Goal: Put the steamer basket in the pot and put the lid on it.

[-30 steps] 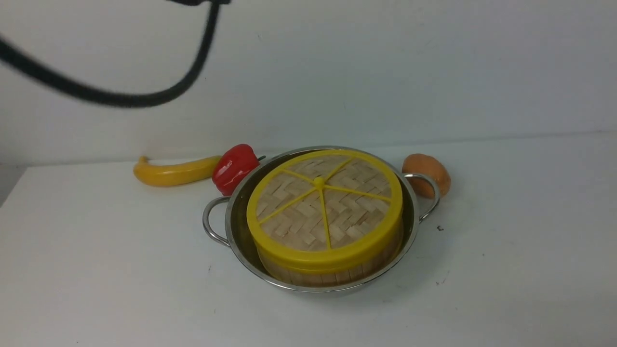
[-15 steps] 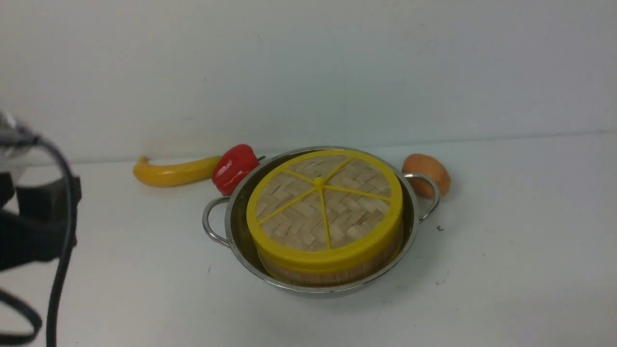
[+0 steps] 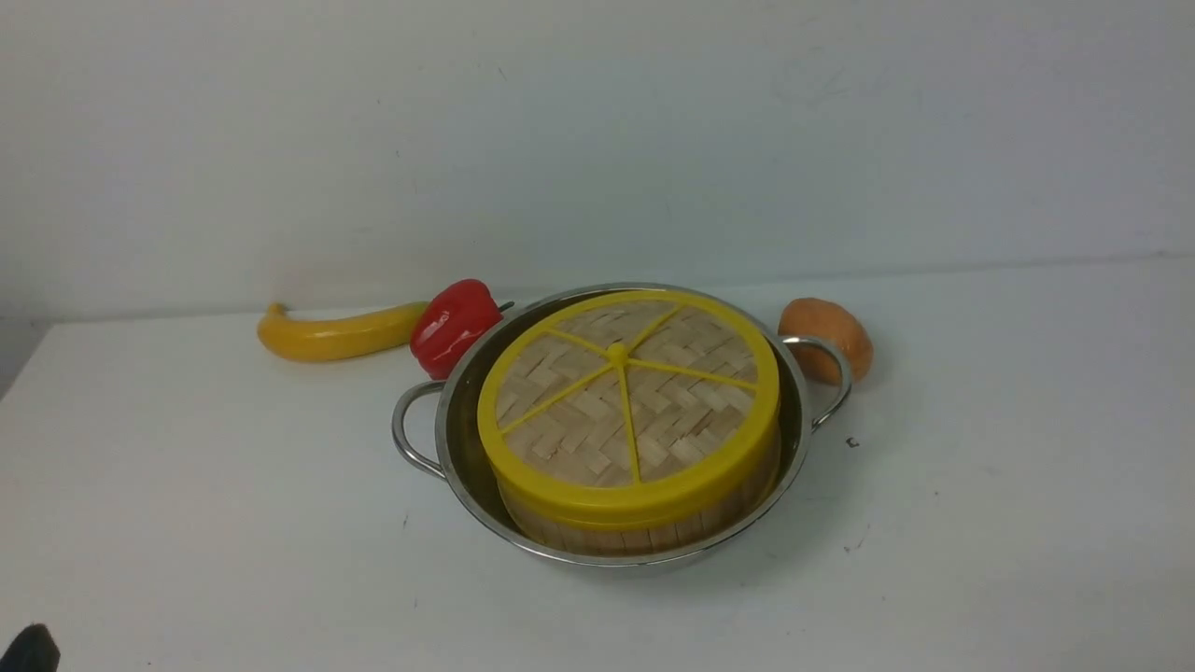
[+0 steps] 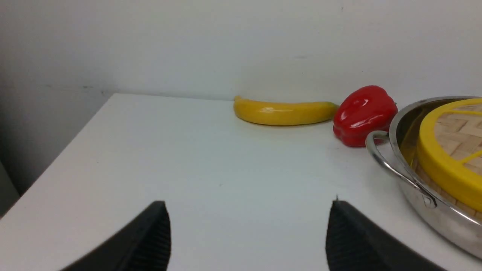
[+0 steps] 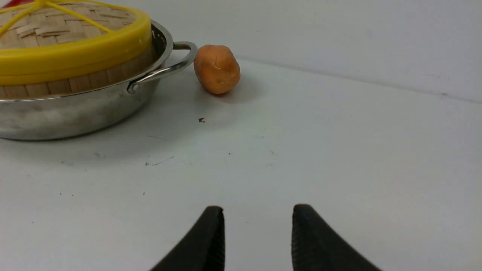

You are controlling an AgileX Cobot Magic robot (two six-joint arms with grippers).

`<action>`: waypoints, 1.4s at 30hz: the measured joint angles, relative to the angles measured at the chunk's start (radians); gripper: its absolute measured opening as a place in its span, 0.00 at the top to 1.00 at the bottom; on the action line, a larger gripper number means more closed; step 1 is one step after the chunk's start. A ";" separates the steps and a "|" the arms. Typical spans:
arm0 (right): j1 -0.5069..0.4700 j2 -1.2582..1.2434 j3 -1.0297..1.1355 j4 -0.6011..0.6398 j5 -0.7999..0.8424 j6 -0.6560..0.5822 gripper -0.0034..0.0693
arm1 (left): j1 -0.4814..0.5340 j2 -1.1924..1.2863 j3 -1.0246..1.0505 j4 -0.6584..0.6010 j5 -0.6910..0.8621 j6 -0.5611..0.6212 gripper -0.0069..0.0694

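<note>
The steel pot (image 3: 457, 439) stands mid-table with the bamboo steamer basket (image 3: 644, 532) inside it. The woven, yellow-rimmed lid (image 3: 627, 401) rests flat on the basket. In the left wrist view the pot (image 4: 418, 210) and the lid (image 4: 448, 169) show at one side, and my left gripper (image 4: 248, 205) hangs open over bare table, well clear of them. The right wrist view shows the pot (image 5: 75, 113), the basket wall (image 5: 75, 84) and the lid (image 5: 75, 56). My right gripper (image 5: 258, 209) is open, empty, apart from the pot. Only a dark scrap of the left arm (image 3: 28, 649) shows in the front view.
A yellow banana (image 3: 341, 333) and a red pepper (image 3: 455, 327) lie behind the pot's left handle (image 3: 408, 429). An orange-brown potato (image 3: 826, 338) touches the right handle (image 3: 826, 378). The table's left edge (image 4: 56, 165) drops off beside the left gripper. A white wall stands behind.
The left arm and its cable have dropped out of the front view, from the top to the left side to only a scrap at the bottom left. Pot, basket and lid stayed still.
</note>
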 joint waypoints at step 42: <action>0.000 0.000 0.000 0.000 0.000 0.000 0.62 | 0.011 -0.054 0.165 -0.117 0.028 0.209 0.24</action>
